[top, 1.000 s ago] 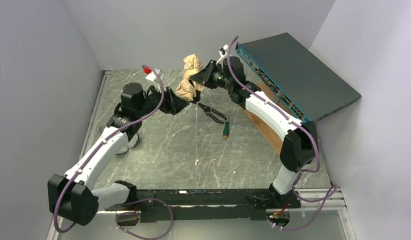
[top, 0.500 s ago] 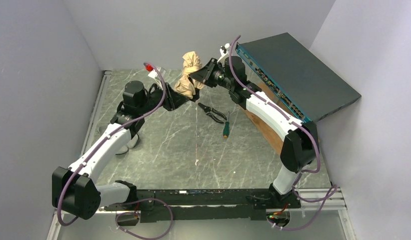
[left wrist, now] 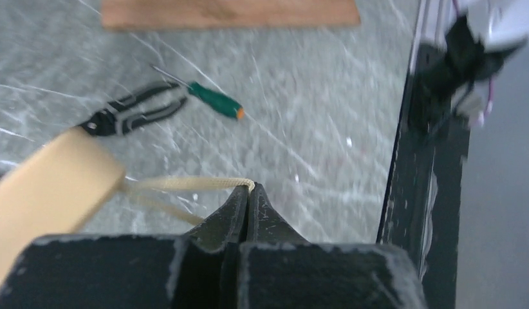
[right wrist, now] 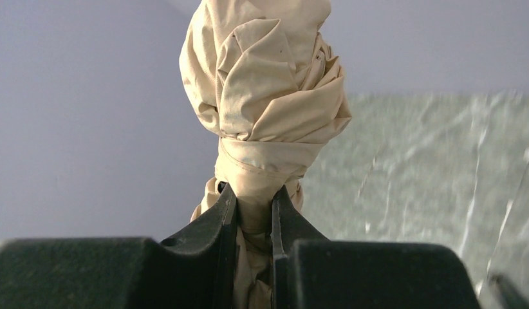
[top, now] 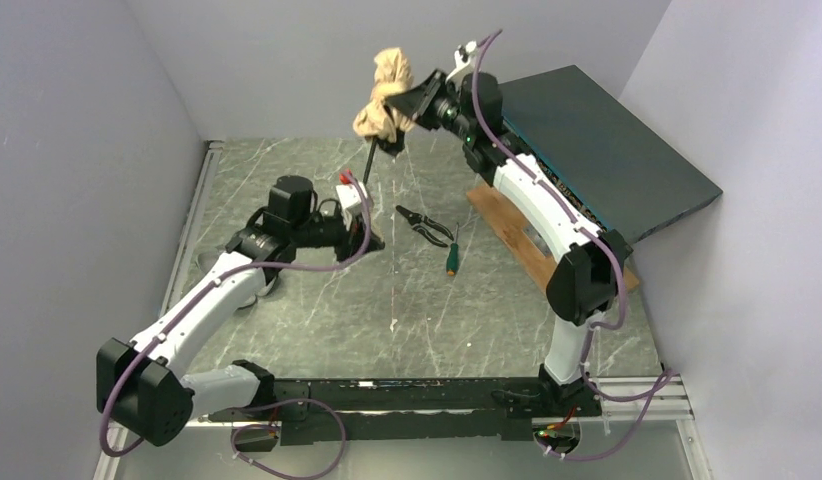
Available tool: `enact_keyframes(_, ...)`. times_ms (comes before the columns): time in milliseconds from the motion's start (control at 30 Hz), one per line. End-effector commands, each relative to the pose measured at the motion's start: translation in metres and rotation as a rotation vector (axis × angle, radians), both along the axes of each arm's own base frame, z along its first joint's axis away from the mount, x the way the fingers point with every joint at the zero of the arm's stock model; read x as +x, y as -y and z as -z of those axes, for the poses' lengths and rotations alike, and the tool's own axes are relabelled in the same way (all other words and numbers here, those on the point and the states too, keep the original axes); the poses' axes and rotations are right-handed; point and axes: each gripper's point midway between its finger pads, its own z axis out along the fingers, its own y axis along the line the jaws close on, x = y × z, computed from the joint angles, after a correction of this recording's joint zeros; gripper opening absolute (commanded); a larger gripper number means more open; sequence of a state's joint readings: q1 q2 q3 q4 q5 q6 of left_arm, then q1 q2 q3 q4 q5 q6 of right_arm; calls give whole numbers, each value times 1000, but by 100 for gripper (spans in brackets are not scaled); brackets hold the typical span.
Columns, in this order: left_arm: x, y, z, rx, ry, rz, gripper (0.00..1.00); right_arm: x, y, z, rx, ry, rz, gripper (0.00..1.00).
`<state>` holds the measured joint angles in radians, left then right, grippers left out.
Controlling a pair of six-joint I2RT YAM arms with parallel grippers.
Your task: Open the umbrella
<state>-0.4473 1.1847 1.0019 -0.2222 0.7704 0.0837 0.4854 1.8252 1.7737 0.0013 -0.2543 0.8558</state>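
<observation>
Although the umbrella point(right wrist: 268, 96) is folded, its crinkled beige fabric is clamped between the narrow jaws of the right gripper point(right wrist: 252, 196), with the bundle bulging just beyond the fingertips. The left gripper point(left wrist: 249, 192) is pressed shut on the beige cord point(left wrist: 191, 184), which is joined to the cream handle point(left wrist: 49, 187) just left of it. Pliers point(left wrist: 136, 111) and a screwdriver point(left wrist: 213, 101) are seen on the table beyond its tips.

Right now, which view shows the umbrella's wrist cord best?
Left wrist: the cord runs from the handle into the shut left gripper. In the top view it is too small to see; right wrist shows only bundled fabric in the right gripper.
</observation>
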Motion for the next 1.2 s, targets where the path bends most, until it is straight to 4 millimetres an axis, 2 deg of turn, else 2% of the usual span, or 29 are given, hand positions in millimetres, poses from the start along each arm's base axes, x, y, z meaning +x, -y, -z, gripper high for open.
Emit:
enact_keyframes(0, -87, -14, 54, 179, 10, 333, 0, 30, 48, -143, 158, 372, 171, 0)
enact_keyframes(133, -127, -34, 77, 277, 23, 465, 0, 53, 87, -184, 169, 513, 275, 0)
enact_keyframes(267, -159, -51, 88, 338, -51, 603, 0, 71, 110, -190, 144, 562, 326, 0)
enact_keyframes(367, -165, -57, 96, 358, -48, 611, 0, 71, 113, -189, 139, 567, 330, 0)
enact_keyframes(433, -154, -52, 92, 348, -7, 555, 2, 67, 107, -183, 142, 556, 298, 0)
enact_keyframes(467, -144, -46, 86, 328, 26, 512, 20, 65, 102, -178, 138, 545, 278, 0)
enact_keyframes(500, -136, -42, 79, 316, 31, 463, 47, 62, 96, -173, 136, 533, 257, 0)
enact_keyframes(533, -127, -39, 71, 306, 49, 417, 67, 59, 89, -167, 136, 518, 234, 0)
enact_keyframes(633, -97, -29, 40, 259, 146, 287, 98, 50, 67, -134, 124, 417, 175, 0)
enact_keyframes(800, -53, -26, -25, 185, 315, 59, 100, 20, 31, -87, 115, 275, 74, 0)
enact_keyframes(867, -42, -32, -51, 142, 393, -34, 100, 10, 22, -71, 103, 243, 46, 0)
enact_keyframes(933, -40, -36, -70, 99, 443, -70, 100, 3, 17, -62, 92, 226, 31, 0)
enact_keyframes(1033, -41, -41, -82, 80, 464, -88, 100, -2, 11, -54, 82, 215, 13, 0)
enact_keyframes(1167, -23, -58, -83, 55, 362, -201, 100, -17, -1, -53, 56, 258, -58, 0)
